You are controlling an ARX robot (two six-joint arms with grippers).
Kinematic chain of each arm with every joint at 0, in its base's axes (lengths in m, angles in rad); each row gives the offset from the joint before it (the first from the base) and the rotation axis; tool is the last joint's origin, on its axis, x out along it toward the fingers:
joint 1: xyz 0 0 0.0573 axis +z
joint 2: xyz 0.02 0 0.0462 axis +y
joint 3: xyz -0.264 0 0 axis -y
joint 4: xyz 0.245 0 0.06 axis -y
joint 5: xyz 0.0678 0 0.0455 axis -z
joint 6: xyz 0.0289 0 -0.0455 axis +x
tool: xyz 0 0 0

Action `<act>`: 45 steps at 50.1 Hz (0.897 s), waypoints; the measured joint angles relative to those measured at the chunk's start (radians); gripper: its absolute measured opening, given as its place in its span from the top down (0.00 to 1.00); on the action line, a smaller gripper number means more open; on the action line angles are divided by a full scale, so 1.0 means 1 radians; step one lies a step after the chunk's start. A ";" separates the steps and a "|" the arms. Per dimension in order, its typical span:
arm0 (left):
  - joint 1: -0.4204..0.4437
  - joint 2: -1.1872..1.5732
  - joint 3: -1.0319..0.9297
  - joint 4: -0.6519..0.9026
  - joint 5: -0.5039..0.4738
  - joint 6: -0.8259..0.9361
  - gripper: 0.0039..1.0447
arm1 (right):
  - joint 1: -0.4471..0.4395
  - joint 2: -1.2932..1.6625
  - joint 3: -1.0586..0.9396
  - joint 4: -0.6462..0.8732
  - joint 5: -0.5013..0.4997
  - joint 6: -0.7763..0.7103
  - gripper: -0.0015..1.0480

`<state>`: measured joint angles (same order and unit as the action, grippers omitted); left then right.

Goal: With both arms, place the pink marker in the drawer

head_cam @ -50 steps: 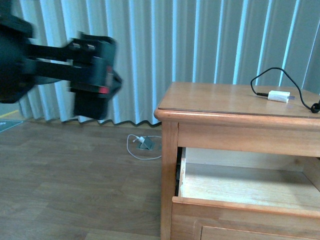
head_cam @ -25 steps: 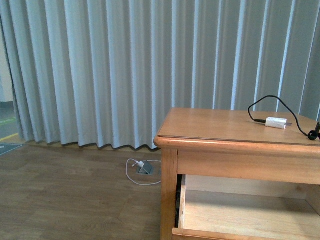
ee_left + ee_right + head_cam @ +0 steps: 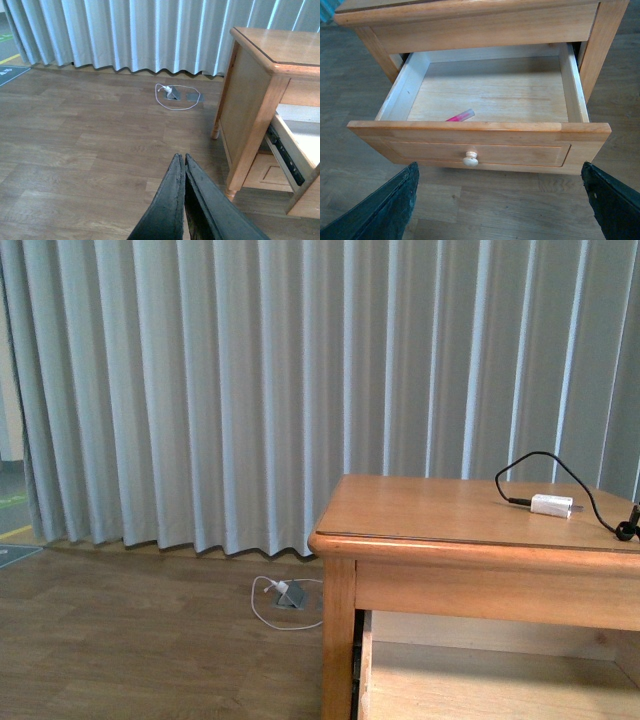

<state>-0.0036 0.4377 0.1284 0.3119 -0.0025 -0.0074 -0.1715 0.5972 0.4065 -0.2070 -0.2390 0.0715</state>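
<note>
Swung clear of the front view earlier, your left gripper (image 3: 183, 157) is no longer blocking the curtain (image 3: 200, 390). That camera is also looking higher now. The cabinet (image 3: 420, 502) is sitting lower in the picture, and only a strip of the open drawer (image 3: 480, 680) is showing at the bottom edge.

Through the left wrist camera you are seeing that gripper's two black fingers (image 3: 170, 200) pressing flat against each other with nothing between them. They are hanging over the wooden floor (image 3: 75, 150) beside the cabinet.

Your right gripper (image 3: 499, 166) is hovering in front of the drawer. Its fingers (image 3: 385, 205) are spread wide, one towards each end of the drawer front, and they are gripping nothing. The drawer is standing pulled out, with its round pale knob (image 3: 470, 159) facing the right wrist camera.

The pink marker (image 3: 460, 116) is lying tilted on the drawer bottom, close behind the front wall and roughly in line with the knob.

On the cabinet top a white plug adapter (image 3: 551, 505) is resting with a black cable (image 3: 545, 455) looping up from it. Any print on the adapter is too small for you to read. By the curtain hem a white cord (image 3: 262, 602) is curling around a grey floor socket (image 3: 290, 597).
</note>
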 joint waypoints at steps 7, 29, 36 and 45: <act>0.001 -0.057 -0.038 -0.022 0.002 0.000 0.96 | 0.000 0.000 0.000 0.000 0.000 0.000 0.08; 0.001 -0.199 -0.098 -0.101 0.002 0.000 0.96 | 0.000 0.000 0.000 0.000 0.000 0.000 0.08; 0.001 -0.238 -0.106 -0.106 0.002 0.002 0.96 | 0.000 0.000 0.000 0.000 0.000 0.000 0.08; 0.001 -0.343 -0.105 -0.241 0.003 0.003 0.96 | 0.000 0.000 0.000 0.000 0.000 0.000 0.08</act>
<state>-0.0025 0.0952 0.0231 0.0708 0.0002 -0.0048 -0.1715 0.5972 0.4065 -0.2070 -0.2390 0.0711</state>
